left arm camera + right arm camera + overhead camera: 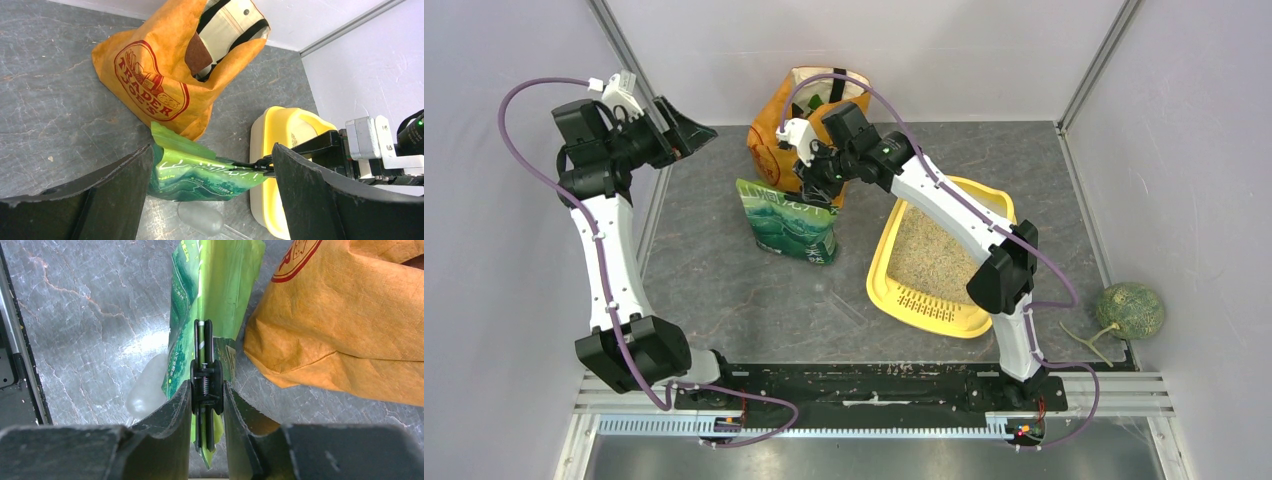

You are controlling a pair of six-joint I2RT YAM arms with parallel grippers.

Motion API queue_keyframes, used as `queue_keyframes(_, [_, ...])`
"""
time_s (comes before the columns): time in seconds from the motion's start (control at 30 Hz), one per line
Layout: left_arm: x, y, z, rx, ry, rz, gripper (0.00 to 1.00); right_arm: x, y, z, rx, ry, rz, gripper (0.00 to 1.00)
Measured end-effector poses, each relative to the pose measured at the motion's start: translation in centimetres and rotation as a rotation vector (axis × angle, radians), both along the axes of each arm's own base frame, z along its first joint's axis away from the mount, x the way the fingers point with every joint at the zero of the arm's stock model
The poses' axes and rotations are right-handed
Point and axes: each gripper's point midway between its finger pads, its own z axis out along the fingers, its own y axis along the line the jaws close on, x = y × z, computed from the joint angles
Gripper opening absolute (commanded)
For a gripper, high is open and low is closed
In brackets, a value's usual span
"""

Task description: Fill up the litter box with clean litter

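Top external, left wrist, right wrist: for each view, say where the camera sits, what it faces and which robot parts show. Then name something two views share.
Top external: above, behind the bases, looking down; both arms, litter box, green litter bag, orange bag show.
Left wrist: on the raised left arm, looking down between open left fingers at both bags; right arm's wrist shows.
Right wrist: close above the green litter bag, right fingers shut on its black clip.
Shared: all views show both bags.
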Motion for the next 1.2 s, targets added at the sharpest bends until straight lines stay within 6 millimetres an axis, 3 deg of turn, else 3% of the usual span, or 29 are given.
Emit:
queue_keyframes(0.1, [-0.1, -0.1, -0.1, -0.003, 0.007, -0.007, 0.94, 0.0, 0.0, 0.0, 0.0, 0.001, 0.0, 0.53])
queue_keyframes(0.3, [-0.3, -0.3, -0.2, -0.007, 0.013, -0.017, 0.95, 0.1, 0.2, 0.2, 0.009, -0.002, -0.005, 0.65])
queue_keyframes(0.43, [-0.3, -0.3, -0.3, -0.007, 0.013, -0.017, 0.95, 0.4, 0.1, 0.5, 0.01, -0.011, -0.018, 0.83])
queue_keyframes(0.7, [-0.3, -0.3, -0.3, -0.005, 0.012, -0.018, 0.95, 1.2, -0.2, 1.5, 0.013, -0.044, -0.05, 0.79])
queue_keyframes(1.2, [-0.4, -0.4, -0.4, -0.008, 0.013, -0.025, 0.95, 1.7, -2.9, -0.6, -0.05, 0.066, -0.072, 0.69])
